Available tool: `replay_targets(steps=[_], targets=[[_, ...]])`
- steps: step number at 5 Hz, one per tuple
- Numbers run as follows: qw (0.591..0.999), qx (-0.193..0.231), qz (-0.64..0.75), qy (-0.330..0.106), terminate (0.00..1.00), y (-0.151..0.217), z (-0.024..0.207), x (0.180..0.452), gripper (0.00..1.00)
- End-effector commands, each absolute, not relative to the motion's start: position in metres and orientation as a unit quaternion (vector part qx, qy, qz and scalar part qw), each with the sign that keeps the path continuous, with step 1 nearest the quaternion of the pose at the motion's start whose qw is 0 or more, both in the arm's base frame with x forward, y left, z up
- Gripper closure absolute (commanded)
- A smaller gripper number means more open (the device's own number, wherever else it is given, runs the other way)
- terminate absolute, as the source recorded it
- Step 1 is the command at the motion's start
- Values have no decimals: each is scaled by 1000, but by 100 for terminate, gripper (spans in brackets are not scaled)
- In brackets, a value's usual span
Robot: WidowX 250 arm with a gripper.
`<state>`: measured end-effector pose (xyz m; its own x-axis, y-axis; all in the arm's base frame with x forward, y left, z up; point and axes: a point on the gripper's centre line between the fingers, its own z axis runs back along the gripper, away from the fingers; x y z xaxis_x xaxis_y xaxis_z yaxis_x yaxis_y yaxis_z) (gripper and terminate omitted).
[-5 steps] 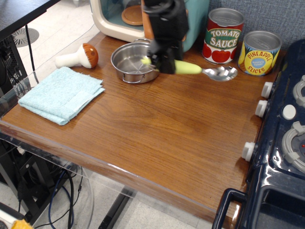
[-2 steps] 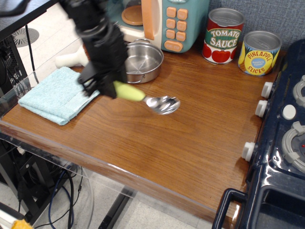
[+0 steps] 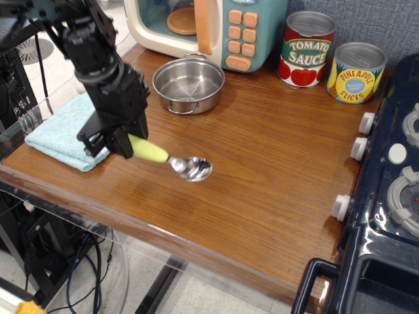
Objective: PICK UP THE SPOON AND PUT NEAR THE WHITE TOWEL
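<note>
My gripper (image 3: 112,142) is shut on the handle of the spoon (image 3: 171,161). The spoon has a pale yellow-green handle and a shiny silver bowl that points right, close over the wooden table top near the front. The white towel (image 3: 57,134), a folded pale light-blue cloth, lies at the table's left edge. The gripper hangs over the towel's right front corner and hides part of it. The spoon's bowl is to the right of the towel, apart from it.
A steel pot (image 3: 188,85) stands behind the gripper, a toy microwave (image 3: 216,29) beyond it. A tomato sauce can (image 3: 307,49) and a pineapple can (image 3: 356,72) stand at the back right. A dark blue toy stove (image 3: 386,196) fills the right side. The mushroom is hidden.
The gripper has carried the spoon from beside the pot at the back, leftward and toward the front, down to the towel's right front corner.
</note>
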<state>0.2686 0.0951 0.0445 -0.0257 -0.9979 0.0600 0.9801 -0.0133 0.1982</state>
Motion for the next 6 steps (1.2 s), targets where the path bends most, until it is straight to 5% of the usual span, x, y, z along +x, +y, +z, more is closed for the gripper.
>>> replay_targets(steps=[1, 3, 4, 6], targets=[[683, 42, -726, -74, 0, 107, 20, 239, 100], [681, 38, -729, -68, 0, 105, 13, 239, 100], [684, 38, -726, -61, 0, 104, 14, 240, 0], [689, 45, -720, -64, 0, 105, 24, 243, 0]])
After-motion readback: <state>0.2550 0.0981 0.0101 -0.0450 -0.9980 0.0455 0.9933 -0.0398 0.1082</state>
